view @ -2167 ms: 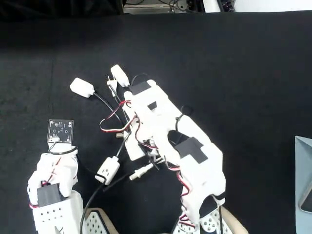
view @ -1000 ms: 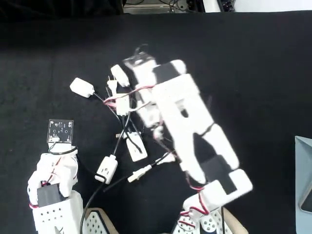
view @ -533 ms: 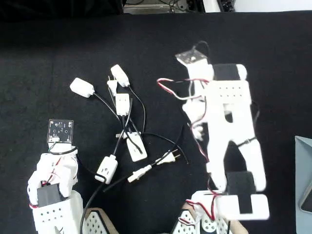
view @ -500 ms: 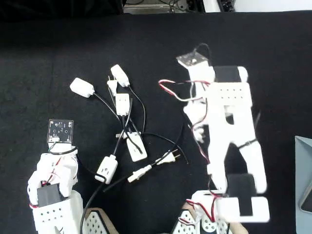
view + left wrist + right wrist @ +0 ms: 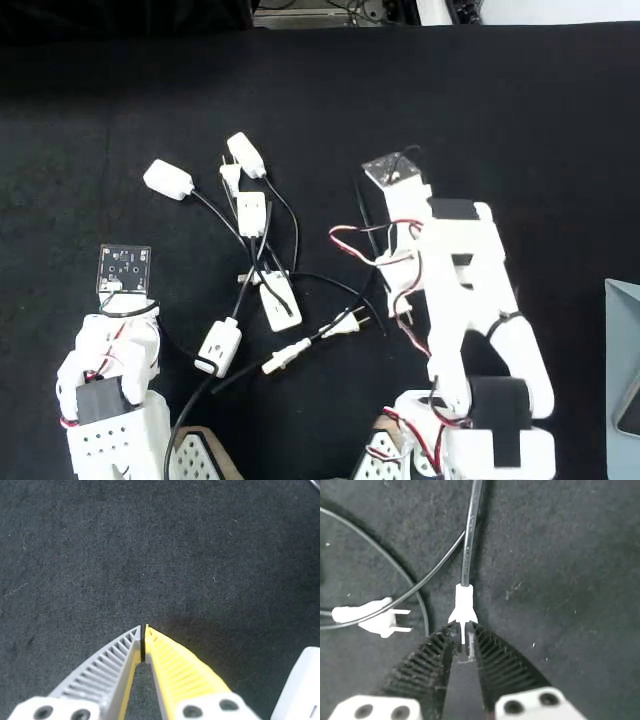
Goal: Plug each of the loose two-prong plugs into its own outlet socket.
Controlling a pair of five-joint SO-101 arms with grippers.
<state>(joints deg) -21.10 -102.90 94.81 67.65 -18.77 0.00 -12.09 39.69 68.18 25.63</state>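
Several white outlet sockets on black cords lie left of centre, among them one [image 5: 168, 179] at the far left, one [image 5: 251, 212] in the middle and one [image 5: 221, 347] nearest the front. Two loose two-prong plugs [image 5: 345, 322] [image 5: 290, 353] lie beside them. My right gripper [image 5: 464, 632] is shut on the prongs of a third white plug [image 5: 463, 604], whose thick cord runs away from the fingers; another loose plug [image 5: 372, 620] lies close by. My left gripper [image 5: 143, 628] is shut on nothing above bare cloth, and its arm [image 5: 105, 370] sits at the front left.
Black cloth covers the table [image 5: 520, 120]. A thin cord [image 5: 330, 280] loops between the sockets and the right arm [image 5: 465, 290]. A grey-blue container [image 5: 625, 370] stands at the right edge. A white block [image 5: 302, 690] is at the corner of the left wrist view.
The right arm swung from over the cluster of sockets out to the right, then drew back toward the front. The left arm, sockets and loose plugs stayed put.
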